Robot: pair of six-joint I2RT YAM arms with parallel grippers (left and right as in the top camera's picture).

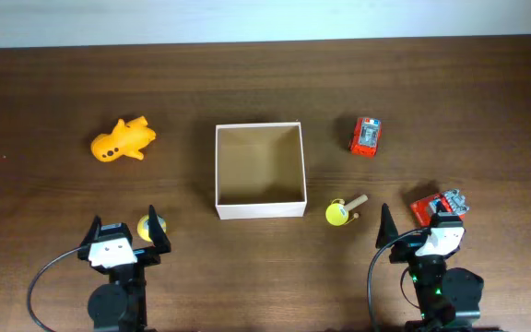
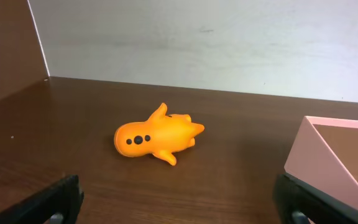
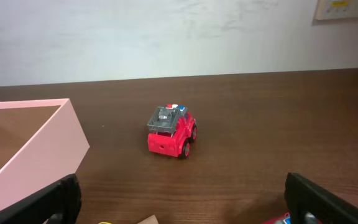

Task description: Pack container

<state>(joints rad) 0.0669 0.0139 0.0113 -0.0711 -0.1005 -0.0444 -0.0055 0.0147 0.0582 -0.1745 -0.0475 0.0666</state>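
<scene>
The container (image 1: pixel 260 209), a square white-walled box with a brown inside, stands mid-table with nothing in it. An orange toy (image 1: pixel 123 140) lies far left of it, straight ahead of my left gripper (image 1: pixel 125 226) in the left wrist view (image 2: pixel 157 138). A red toy car (image 1: pixel 366 136) sits right of the box, ahead of my right gripper (image 1: pixel 415 226) in the right wrist view (image 3: pixel 173 132). A yellow round toy with a stick (image 1: pixel 339 212) lies by the box's front right corner. Both grippers stand open near the front edge, holding nothing.
A small yellow piece (image 1: pixel 145 228) lies by the left gripper's right finger. A red and grey toy (image 1: pixel 438 205) lies just beyond the right gripper's right finger. The box corner (image 2: pixel 328 162) shows right of the left gripper, and its wall (image 3: pixel 36 149) left of the right one.
</scene>
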